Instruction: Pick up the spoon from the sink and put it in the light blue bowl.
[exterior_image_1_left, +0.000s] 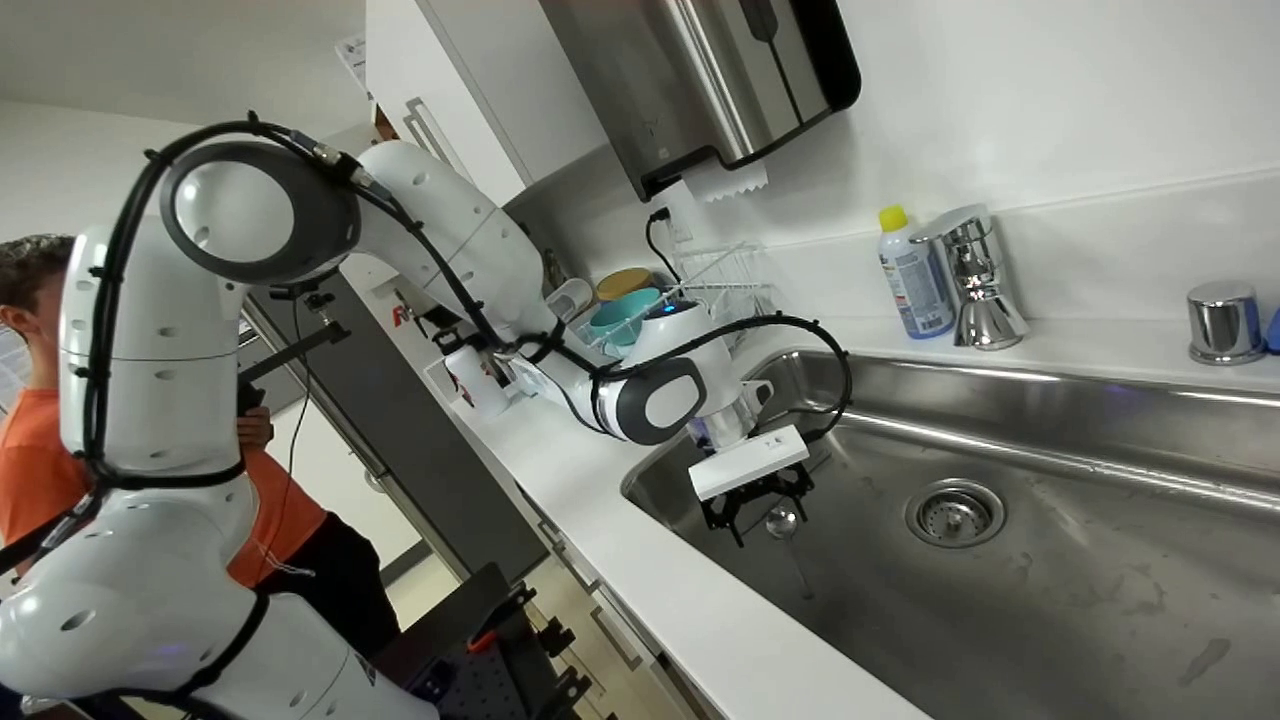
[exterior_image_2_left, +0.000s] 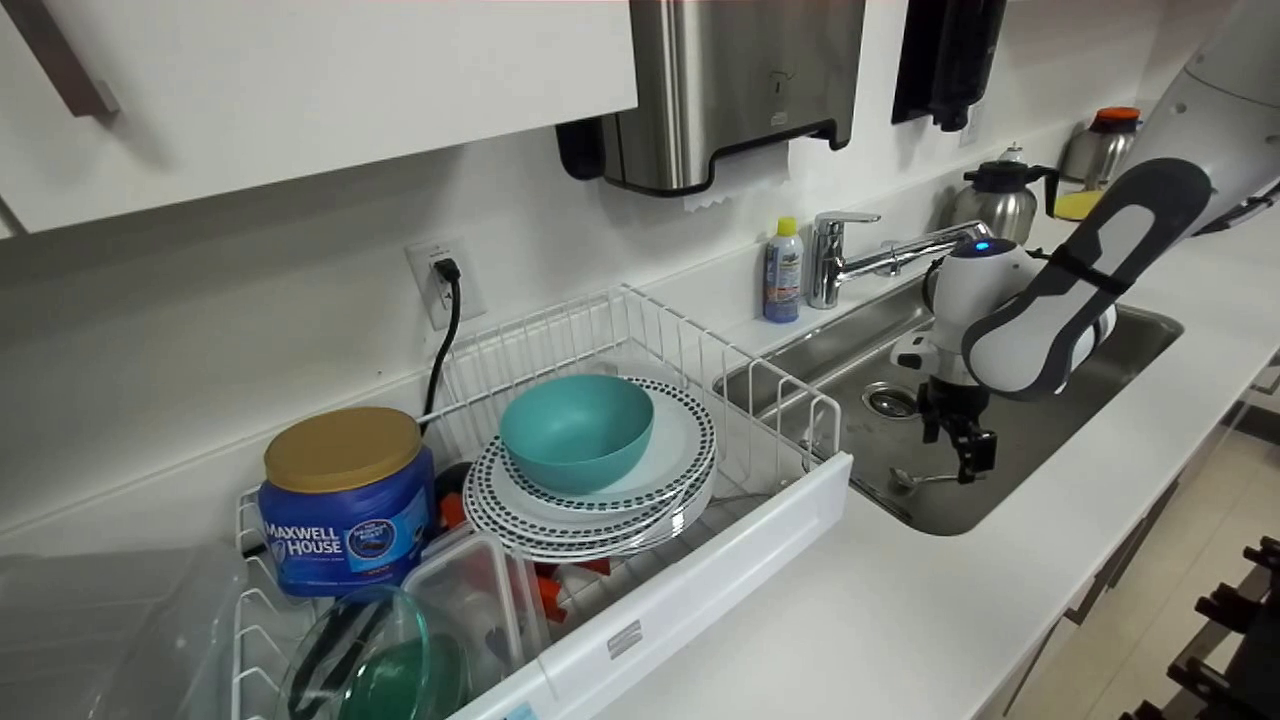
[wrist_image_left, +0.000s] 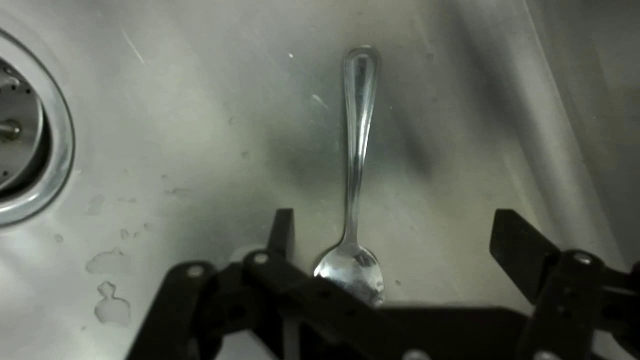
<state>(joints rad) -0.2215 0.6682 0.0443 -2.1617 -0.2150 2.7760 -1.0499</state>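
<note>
Metal spoon, in sink, tool above

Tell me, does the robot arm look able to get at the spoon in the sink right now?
Probably yes: in the wrist view the jaws stand wide open, the spoon shows between them, and nothing is seen lying on it in the sink. They likely need lowering first.

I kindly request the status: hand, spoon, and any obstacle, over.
Hand open, above the sink. Spoon lying on the bottom, not yet gripped. No obstacle seen between them.
</note>
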